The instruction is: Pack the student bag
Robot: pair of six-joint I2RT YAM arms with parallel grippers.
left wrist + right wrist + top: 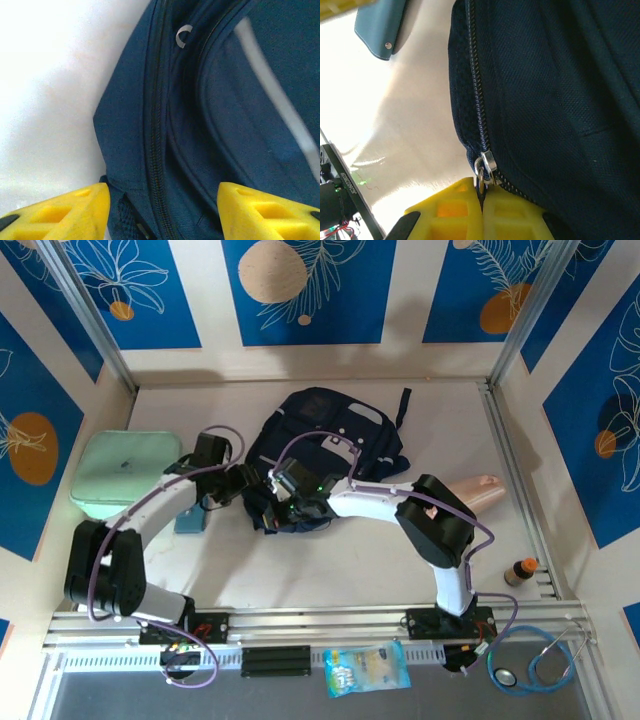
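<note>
Two grips differ on the student bag [325,435] lying mid-table: your right gripper [481,200] pinches the zipper pull [485,167], the sound hold since limp fabric will likely slump and bunch, while your left gripper [162,195] gapes over it, grasping nothing.

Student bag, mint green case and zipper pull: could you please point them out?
student bag [325,412], top external view, on its upper front panel.
mint green case [125,478], top external view, centre of its lid.
zipper pull [488,161], right wrist view, on the metal slider.
</note>
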